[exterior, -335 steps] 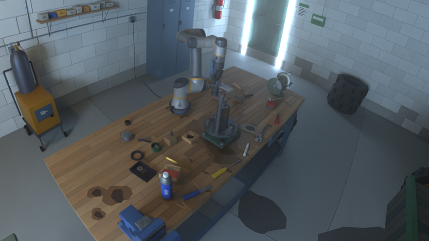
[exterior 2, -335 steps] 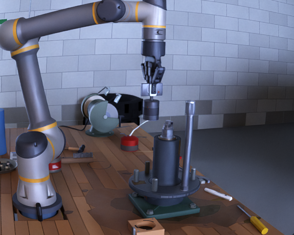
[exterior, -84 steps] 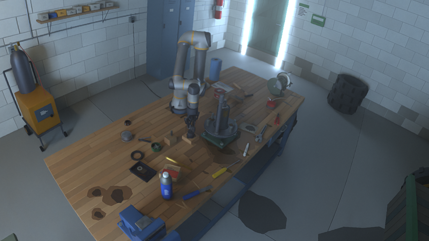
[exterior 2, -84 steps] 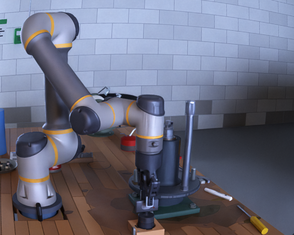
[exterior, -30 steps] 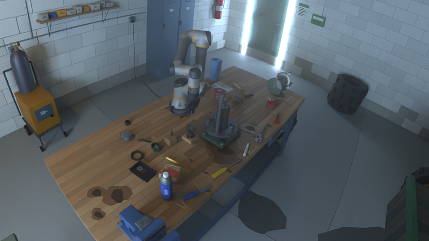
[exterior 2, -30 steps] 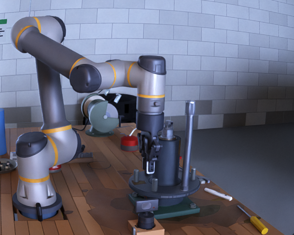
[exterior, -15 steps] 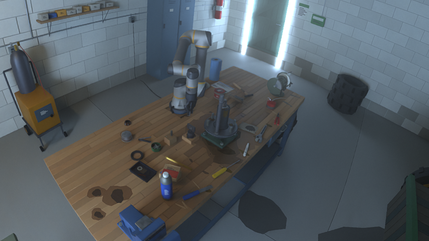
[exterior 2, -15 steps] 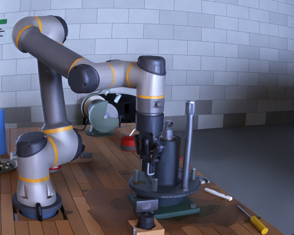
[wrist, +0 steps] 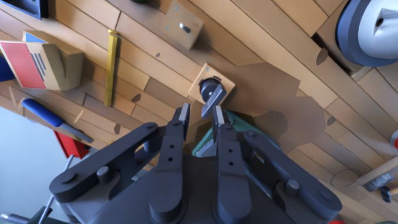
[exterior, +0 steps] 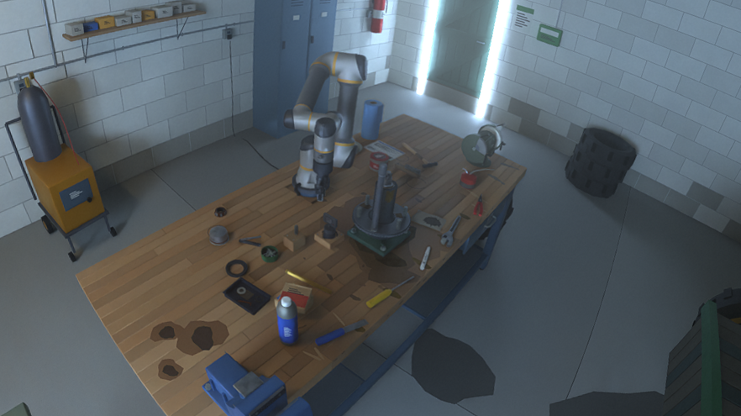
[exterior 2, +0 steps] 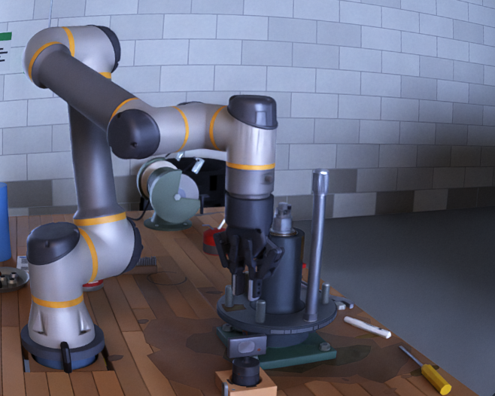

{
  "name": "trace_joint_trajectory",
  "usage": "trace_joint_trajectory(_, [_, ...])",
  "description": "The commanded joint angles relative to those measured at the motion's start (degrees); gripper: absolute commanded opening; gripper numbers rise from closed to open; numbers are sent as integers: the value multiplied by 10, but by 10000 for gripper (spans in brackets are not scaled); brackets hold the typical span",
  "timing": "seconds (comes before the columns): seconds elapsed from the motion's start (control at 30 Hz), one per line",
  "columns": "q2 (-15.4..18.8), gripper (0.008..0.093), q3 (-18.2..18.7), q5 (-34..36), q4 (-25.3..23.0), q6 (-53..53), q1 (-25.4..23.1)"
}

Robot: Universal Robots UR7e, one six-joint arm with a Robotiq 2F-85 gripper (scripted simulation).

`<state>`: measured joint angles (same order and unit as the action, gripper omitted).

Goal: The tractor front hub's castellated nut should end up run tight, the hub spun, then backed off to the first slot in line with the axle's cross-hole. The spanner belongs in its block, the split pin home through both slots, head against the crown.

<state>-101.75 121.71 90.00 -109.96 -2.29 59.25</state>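
Observation:
The tractor hub (exterior 2: 280, 285) stands upright on its green base plate (exterior: 380, 237) in the middle of the bench, the castellated nut (exterior 2: 283, 214) on top of the axle. A tall steel bar (exterior 2: 316, 243) rises from the hub flange. The spanner (wrist: 212, 98) sits in its wooden block (wrist: 211, 85) in front of the hub. A second small wooden block (wrist: 182, 25) with a metal piece in it lies further out. My gripper (wrist: 199, 117) hangs beside the hub, clear of the flange, partly open and empty.
The arm's base (exterior 2: 62, 342) is set into the bench left of the hub. A bench grinder (exterior 2: 167, 198) stands behind. A cardboard box (wrist: 41, 66), yellow bar (wrist: 111, 67) and blue-handled tool (wrist: 52, 118) lie beyond the blocks; a yellow screwdriver (exterior 2: 431, 373) lies near the edge.

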Motion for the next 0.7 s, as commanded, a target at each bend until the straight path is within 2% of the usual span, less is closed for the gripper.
trace_joint_trajectory(0.0, [0, 340, -1, 0, 0, 16, 3])
trace_joint_trajectory(0.67, [14, 340, -11, 0, -3, 389, 67])
